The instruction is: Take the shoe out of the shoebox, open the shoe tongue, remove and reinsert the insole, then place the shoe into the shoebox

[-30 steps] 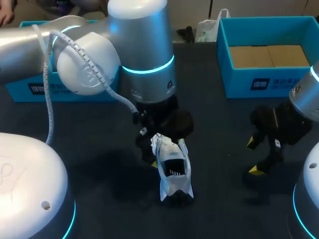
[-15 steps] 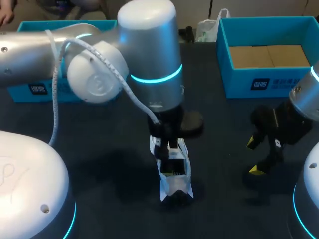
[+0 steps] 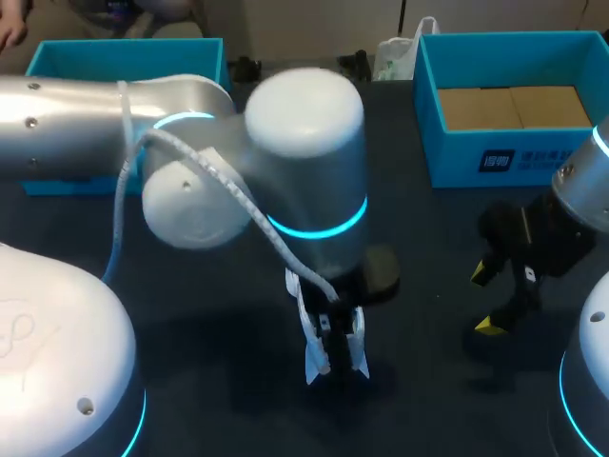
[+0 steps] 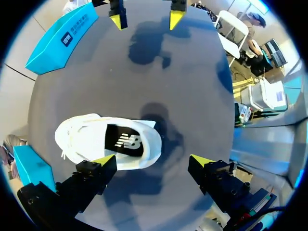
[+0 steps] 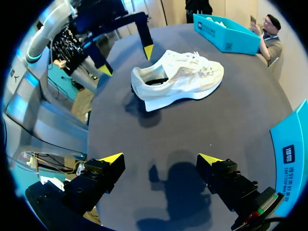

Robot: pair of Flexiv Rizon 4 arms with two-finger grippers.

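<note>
Head view, centre: the white shoe (image 3: 335, 350) is standing on its sole on the dark table (image 3: 419, 400), out of both boxes, largely covered by the left arm's wrist hanging straight over it. Left wrist view: the left gripper (image 4: 153, 161) is holding its fingers wide apart, one yellow tip over the shoe's side by the collar, the heel end reaching into the gap; nothing is being clamped. The dark insole (image 4: 124, 140) is showing in the shoe's mouth, so the arm is probably lining up for the tongue or insole step. The right gripper (image 3: 485, 300), at middle right, is waiting well apart from the shoe, fingers spread and empty, presumably keeping the workspace free. The open blue shoebox (image 3: 519, 40) at upper right is sitting ready for the return; a second blue box (image 3: 124, 46) is lying at upper left.
</note>
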